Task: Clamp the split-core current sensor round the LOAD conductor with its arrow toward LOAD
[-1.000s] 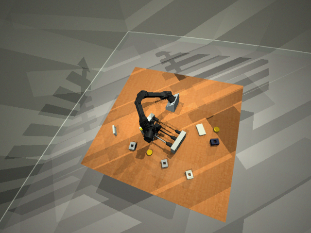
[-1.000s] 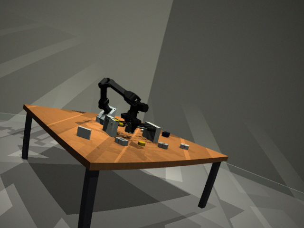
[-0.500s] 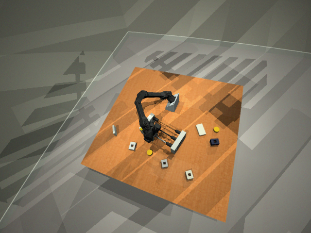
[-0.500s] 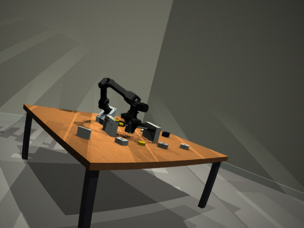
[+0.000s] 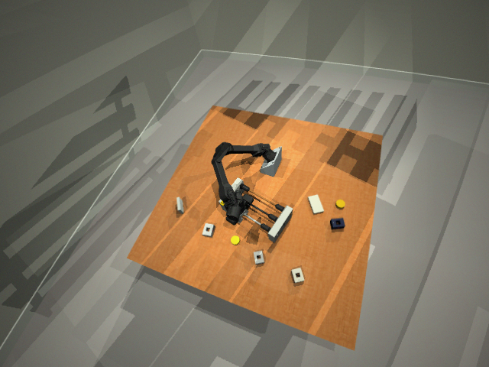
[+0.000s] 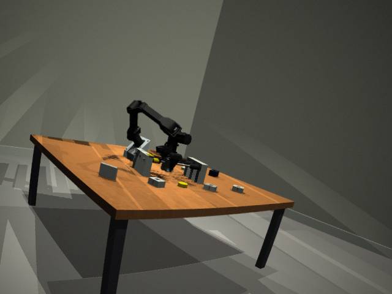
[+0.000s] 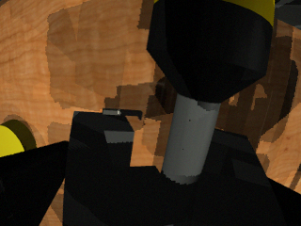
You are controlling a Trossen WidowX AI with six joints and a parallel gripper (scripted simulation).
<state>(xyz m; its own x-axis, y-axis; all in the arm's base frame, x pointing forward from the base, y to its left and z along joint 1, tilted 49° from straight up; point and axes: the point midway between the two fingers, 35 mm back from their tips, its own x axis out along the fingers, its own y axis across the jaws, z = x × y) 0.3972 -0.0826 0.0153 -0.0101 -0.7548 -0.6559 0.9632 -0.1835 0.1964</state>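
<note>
My gripper (image 5: 233, 216) (image 6: 167, 165) is down at the near end of the conductor rig, with its fingers standing wide on the black split-core sensor (image 7: 164, 214). In the wrist view the sensor sits around a grey conductor (image 7: 188, 138) that runs into a black end boot with a yellow band (image 7: 213, 25). The rig has two white end blocks (image 5: 280, 222) (image 5: 237, 184) (image 6: 196, 169) with three dark conductors (image 5: 262, 205) between them. I cannot read the LOAD marker or see the sensor's arrow. I cannot tell whether the sensor's jaws are latched.
Three grey square sensor-like blocks (image 5: 208, 229) (image 5: 258, 256) (image 5: 297, 274) and a dark blue one (image 5: 336, 223) lie on the table. Two yellow discs (image 5: 234, 239) (image 5: 340, 203), a white plate (image 5: 315, 203) and a small grey block (image 5: 179, 204) lie around. The arm's grey base (image 5: 271, 161) stands behind.
</note>
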